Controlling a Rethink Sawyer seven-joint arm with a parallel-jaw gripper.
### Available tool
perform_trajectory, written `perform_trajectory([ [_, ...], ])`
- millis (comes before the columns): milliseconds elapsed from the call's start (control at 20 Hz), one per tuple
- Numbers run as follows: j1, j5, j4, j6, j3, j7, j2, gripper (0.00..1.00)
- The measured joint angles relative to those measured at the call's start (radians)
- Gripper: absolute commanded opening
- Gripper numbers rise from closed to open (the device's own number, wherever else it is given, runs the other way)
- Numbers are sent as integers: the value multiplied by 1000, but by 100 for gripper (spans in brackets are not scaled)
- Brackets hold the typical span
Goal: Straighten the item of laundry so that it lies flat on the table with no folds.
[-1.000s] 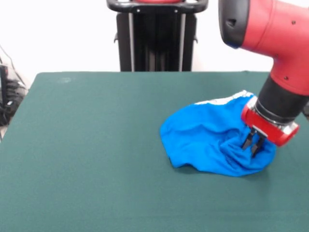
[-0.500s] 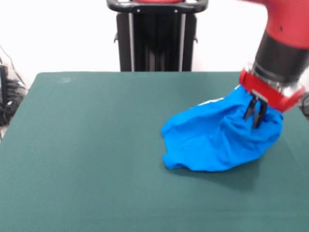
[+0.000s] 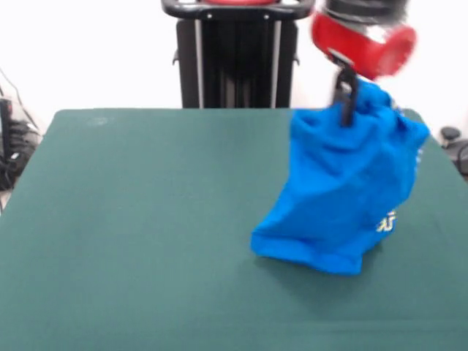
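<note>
— One surface (image 3: pixel 131 241) fills most of the view: dark green, felt-like, wide. Behind it stands a white wall.

— Anything else in the room?

— Black stand (image 3: pixel 236 55), upright, at the far edge in the middle. Some dark cables (image 3: pixel 16 142) at the left, beyond the surface's edge, and a dark bit of gear (image 3: pixel 457 146) at the right edge; I cannot tell what it is.

— What stands in the way?

— Nothing lies on the green but the shirt (image 3: pixel 340 197). The red wrist (image 3: pixel 363 40) comes down at the upper right, somewhat blurred.

— And the gripper (image 3: pixel 347 99)?

— Dark jaws, drawn close together, pinching a bunch of the shirt's cloth at its top.

— Where is the shirt, then?

— Right of centre, hanging from the jaws. Its lower hem rests on the surface, bunched; the upper part is lifted clear.

— How does it look?

— Bright blue, creased, with folds running down from the pinch. A small pale print (image 3: pixel 387 220) shows near the lower right side, too small to read. It is not flat.
</note>
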Motion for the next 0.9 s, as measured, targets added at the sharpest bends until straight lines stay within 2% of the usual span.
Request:
perform_trajectory([
  [250, -97, -55, 55, 0, 24, -6, -71, 0],
  [300, -154, -92, 84, -4, 39, -13, -103, 0],
  [450, -215, -131, 113, -15, 55, -22, -131, 0],
  [500, -276, -174, 140, -32, 73, -39, -154, 0],
  [900, -458, -344, 219, -133, 143, -112, -200, 0],
])
